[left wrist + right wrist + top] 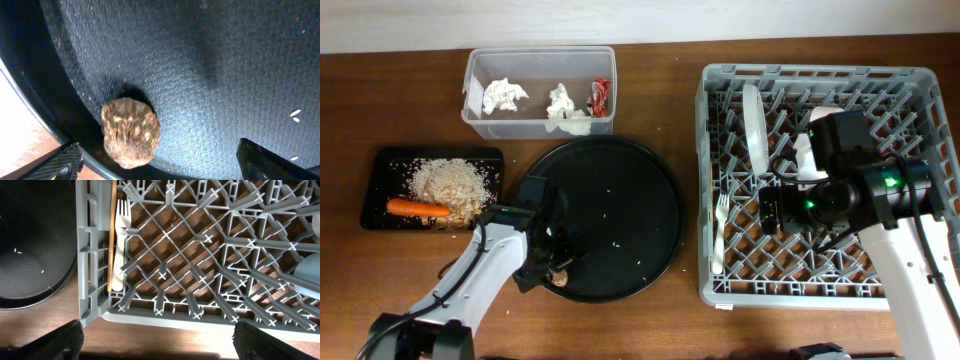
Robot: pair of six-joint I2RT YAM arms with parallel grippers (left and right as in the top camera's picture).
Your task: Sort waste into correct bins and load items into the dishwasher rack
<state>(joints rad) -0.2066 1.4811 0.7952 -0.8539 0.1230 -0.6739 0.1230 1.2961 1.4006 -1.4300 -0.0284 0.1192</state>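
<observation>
Far left: the shallow black tray (pixel 378 158) holds the beige food scraps (pixel 450 180), and the carrot (pixel 417 208) lies along their near edge. Behind it and to the right, the clear tub (pixel 472 105) holds two crumpled tissues (pixel 504 95) and the red wrapper (pixel 599 95) at its right end.

Your left gripper (pixel 160 167) is down inside the round black tray (pixel 630 200), at its near-left rim. Its fingers (pixel 55 162) are spread wide and are not gripping anything. The brown lump (pixel 131 131) sits on the tray floor against the rim wall. It is between the fingers but close to the left one, and you can't tell from this view whether they touch.

The dishwasher rack (pixel 820 292) is on the right. The fork (pixel 119 245) lies flat in it along the left wall, tines toward the back. The grey-white bowl (pixel 754 122) stands on edge among the pegs at back left.

Your right gripper (pixel 160 347) hangs over the rack's left half. Its jaws are wide apart and empty, and the fork is well clear of them. A sliver of the light blue cup (pixel 306 275) shows at the right edge of the right wrist view, among the pegs.
</observation>
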